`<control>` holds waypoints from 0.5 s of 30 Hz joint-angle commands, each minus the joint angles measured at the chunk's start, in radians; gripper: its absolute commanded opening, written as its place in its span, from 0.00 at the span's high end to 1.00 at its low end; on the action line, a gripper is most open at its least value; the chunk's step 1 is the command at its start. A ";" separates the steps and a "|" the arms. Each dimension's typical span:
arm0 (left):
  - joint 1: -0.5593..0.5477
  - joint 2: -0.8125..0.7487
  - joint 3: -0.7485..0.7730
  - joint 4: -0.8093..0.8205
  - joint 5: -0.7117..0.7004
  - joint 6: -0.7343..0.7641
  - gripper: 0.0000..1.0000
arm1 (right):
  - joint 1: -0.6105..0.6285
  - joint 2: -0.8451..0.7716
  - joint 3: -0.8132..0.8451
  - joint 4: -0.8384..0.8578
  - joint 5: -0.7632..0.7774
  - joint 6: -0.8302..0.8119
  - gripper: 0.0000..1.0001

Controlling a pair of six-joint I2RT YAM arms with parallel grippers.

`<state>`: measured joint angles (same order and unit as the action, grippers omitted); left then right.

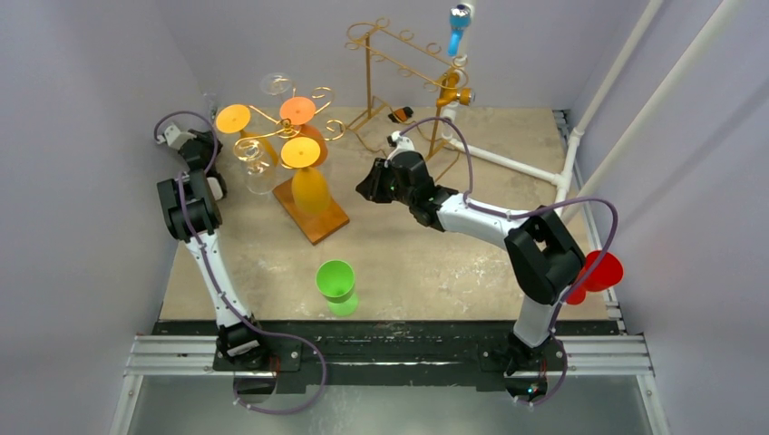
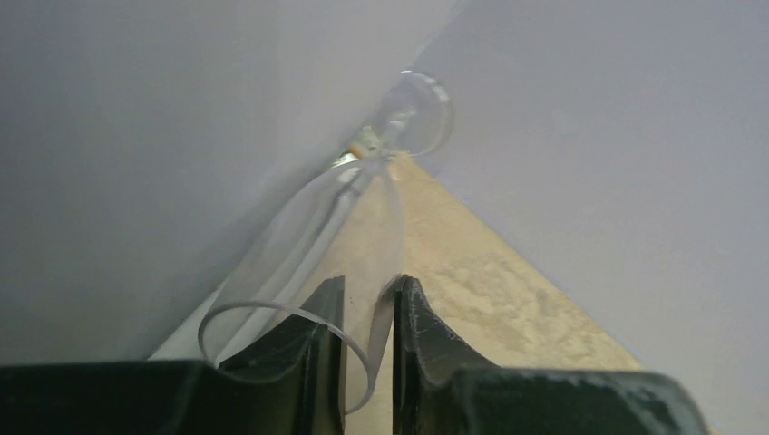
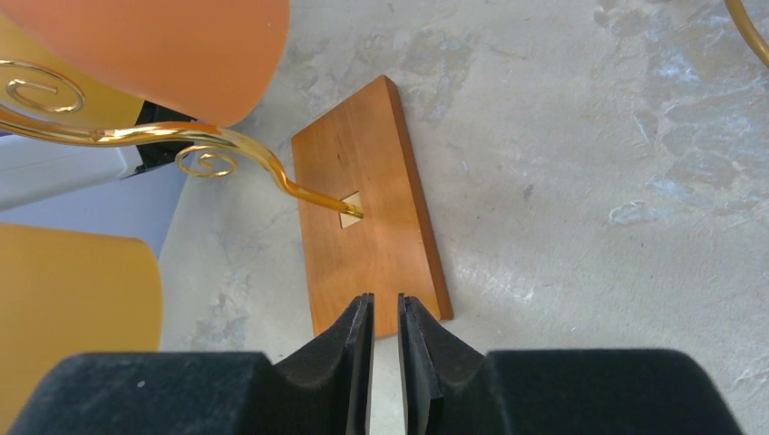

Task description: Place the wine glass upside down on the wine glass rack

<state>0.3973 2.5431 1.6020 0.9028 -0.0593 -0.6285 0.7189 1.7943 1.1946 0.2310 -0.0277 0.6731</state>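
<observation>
A clear wine glass (image 2: 317,236) lies on its side along the back-left wall, foot (image 2: 422,113) towards the corner. My left gripper (image 2: 367,285) is at its rim, one finger inside the bowl and one outside, shut on the glass wall. In the top view that gripper (image 1: 181,136) sits by the left wall and the glass is hard to make out there. The wine glass rack (image 1: 272,136), gold scrollwork on a wooden base (image 3: 363,227), holds orange and yellow glasses upside down. My right gripper (image 3: 385,299) hovers to the right of the base, its jaws a narrow slit apart with nothing between.
A green glass (image 1: 335,281) stands near the front middle. A red glass (image 1: 598,272) sits at the right edge beside the right arm. A second gold rack (image 1: 390,54) and a white pipe frame (image 1: 508,163) with blue and orange glasses stand at the back.
</observation>
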 commanded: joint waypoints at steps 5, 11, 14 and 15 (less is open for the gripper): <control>-0.026 -0.044 -0.036 0.049 0.009 -0.006 1.00 | -0.003 0.001 0.031 0.008 -0.026 0.008 0.81; -0.022 -0.192 -0.210 0.128 0.011 0.000 1.00 | -0.003 -0.023 0.014 0.011 -0.034 0.004 0.84; -0.013 -0.300 -0.330 0.152 0.018 0.001 1.00 | -0.004 -0.036 0.002 0.016 -0.038 -0.002 0.86; -0.010 -0.338 -0.366 0.153 0.026 -0.001 1.00 | -0.003 -0.040 -0.003 0.018 -0.039 -0.002 0.87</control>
<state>0.3752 2.4016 1.3705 0.9894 -0.0418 -0.6338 0.7189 1.7943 1.1946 0.2310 -0.0475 0.6731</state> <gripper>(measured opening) 0.171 0.143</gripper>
